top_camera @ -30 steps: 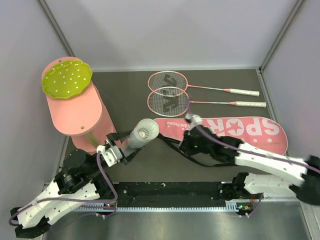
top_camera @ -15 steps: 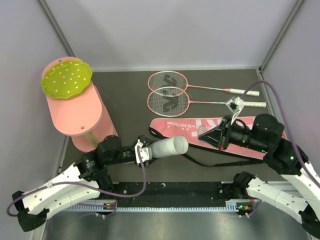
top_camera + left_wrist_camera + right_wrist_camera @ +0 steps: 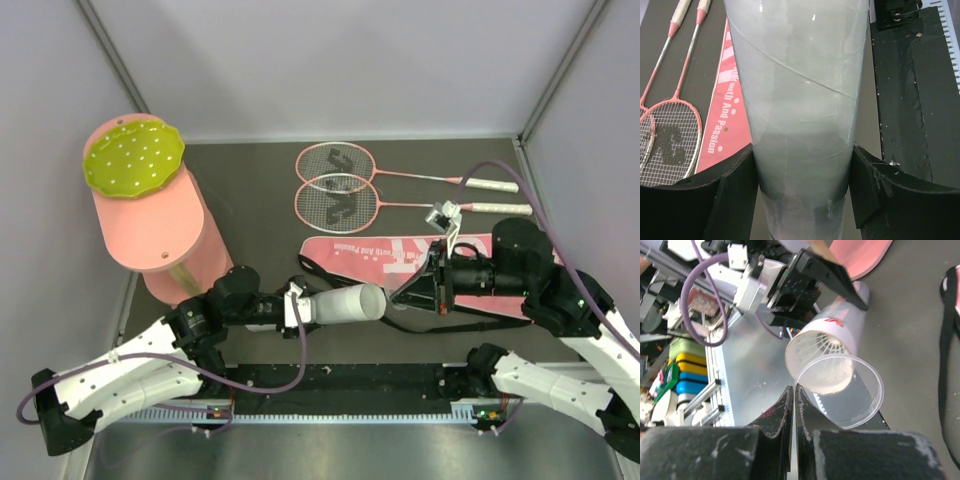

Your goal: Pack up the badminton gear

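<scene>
Over the dark surface (image 3: 260, 190), left fingers (image 3: 730, 200) clamped the white tube (image 3: 345, 303); right fingers (image 3: 775, 417), clenched on a clear cap at its mouth, could have dislodged the shuttlecock (image 3: 822, 357).

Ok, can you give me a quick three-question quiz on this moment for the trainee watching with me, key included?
1. True or false: both rackets lie outside the bag.
2. The left gripper is closed on: A) a racket, B) the tube, C) the bag.
3. What sits inside the tube's open end?
Key: 1 true; 2 B; 3 a shuttlecock, with the right gripper holding a clear cap just in front of it.
</scene>
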Tool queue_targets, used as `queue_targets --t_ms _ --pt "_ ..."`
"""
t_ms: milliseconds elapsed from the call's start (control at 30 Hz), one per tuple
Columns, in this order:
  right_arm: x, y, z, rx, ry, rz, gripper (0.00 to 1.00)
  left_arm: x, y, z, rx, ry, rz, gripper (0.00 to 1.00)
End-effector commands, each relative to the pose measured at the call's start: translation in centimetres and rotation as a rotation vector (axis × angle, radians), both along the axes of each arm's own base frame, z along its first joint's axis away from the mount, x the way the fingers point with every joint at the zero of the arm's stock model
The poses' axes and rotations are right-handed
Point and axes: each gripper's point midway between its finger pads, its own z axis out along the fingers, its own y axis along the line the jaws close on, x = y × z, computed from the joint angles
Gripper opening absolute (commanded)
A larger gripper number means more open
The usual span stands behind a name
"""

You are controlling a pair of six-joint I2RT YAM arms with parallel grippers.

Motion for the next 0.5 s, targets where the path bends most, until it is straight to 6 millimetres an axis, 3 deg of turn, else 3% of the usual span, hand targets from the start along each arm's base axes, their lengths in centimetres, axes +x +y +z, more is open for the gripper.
queue_targets --t_ms 0,233,467 --pt "-1.2 1.2 0.1 0.0 -0.008 0.058 0.0 0.3 -0.8 2.8 -0.072 -0.062 -0.022 0.0" --pt "-1.0 2.5 -1.3 -0.033 0.001 0.052 0.0 0.3 -0.7 3.0 -0.073 -0.063 -0.02 0.0" --pt "-0.8 3.7 -1.2 0.005 0.025 0.064 0.0 0.1 -0.8 3.1 -0.076 -0.06 -0.03 0.0"
